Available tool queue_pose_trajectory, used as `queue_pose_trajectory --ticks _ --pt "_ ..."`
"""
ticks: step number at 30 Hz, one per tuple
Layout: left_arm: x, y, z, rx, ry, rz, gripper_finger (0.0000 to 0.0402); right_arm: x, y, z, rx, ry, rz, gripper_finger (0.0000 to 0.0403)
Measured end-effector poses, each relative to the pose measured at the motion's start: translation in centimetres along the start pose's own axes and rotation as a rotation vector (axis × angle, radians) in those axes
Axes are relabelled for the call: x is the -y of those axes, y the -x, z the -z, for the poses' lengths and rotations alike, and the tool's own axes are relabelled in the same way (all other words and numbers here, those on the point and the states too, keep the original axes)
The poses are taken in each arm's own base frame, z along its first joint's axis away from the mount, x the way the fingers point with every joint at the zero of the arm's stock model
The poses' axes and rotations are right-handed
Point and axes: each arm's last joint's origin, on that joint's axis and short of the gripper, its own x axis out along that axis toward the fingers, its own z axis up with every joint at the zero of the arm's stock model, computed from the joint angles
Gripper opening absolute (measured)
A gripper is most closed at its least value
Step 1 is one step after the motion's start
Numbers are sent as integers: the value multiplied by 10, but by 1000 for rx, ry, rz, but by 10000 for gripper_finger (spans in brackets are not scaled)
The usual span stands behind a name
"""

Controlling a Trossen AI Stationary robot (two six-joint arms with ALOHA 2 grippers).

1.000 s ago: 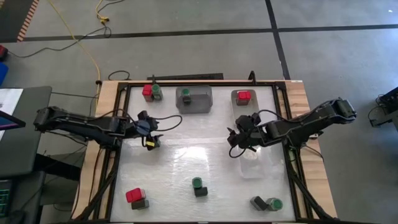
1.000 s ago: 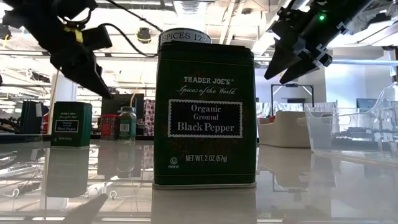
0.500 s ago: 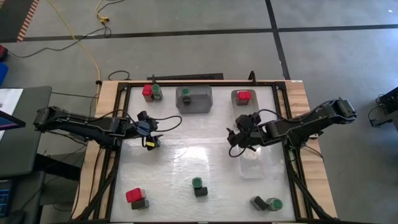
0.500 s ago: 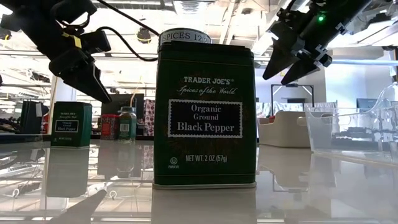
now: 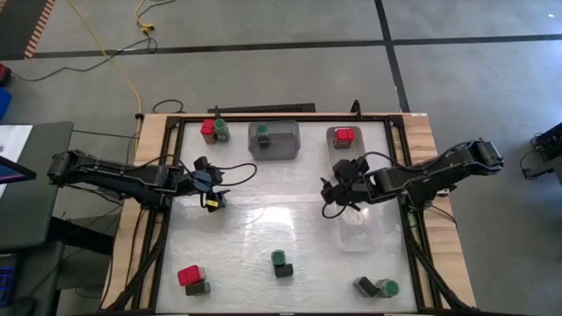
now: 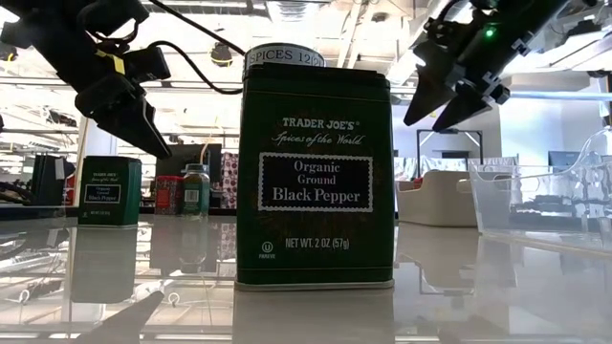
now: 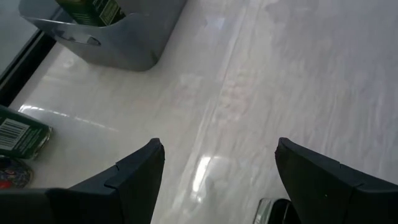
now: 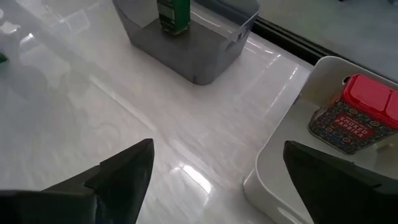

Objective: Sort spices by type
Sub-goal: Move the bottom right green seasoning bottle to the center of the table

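My left gripper (image 5: 213, 198) (image 7: 217, 180) hovers open over the table's left middle and holds nothing. My right gripper (image 5: 334, 195) (image 8: 224, 180) is also open and bare, beside the clear tray (image 5: 360, 224). A grey tray (image 5: 274, 140) (image 8: 186, 46) holds a green-lidded jar (image 5: 262, 132) standing on its base. A red-topped box (image 5: 344, 136) (image 8: 357, 115) stands in the white tray (image 8: 280, 162). At the far left, a red box (image 5: 208, 129) and a green jar (image 5: 222, 132) stand side by side. Along the near edge stand three pairs: red box with dark tin (image 5: 194, 281), jar with tin (image 5: 281, 264), tin with jar (image 5: 376, 286).
The black pepper tin (image 6: 316, 177) fills the middle of the low view, with a second tin (image 6: 110, 191) to its left. A dark frame rail (image 5: 404, 175) borders the table. Open white surface (image 5: 263, 219) lies between the two grippers.
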Motion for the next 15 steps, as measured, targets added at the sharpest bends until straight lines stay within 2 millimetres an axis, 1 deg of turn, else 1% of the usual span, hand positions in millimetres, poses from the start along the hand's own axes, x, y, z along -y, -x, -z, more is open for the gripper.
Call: queue_pose_trajectory --ticks 3,7,11,15 --pt "0 0 0 0 0 0 295 2 -2 -2 0 -10 9 383" --pt "0 0 0 0 0 0 295 -1 3 -10 -9 -18 -12 382" --pt "0 0 0 0 0 0 295 -2 16 -24 -90 -24 -45 382" --pt "0 0 0 0 0 0 295 2 33 -35 -236 -27 -52 382"
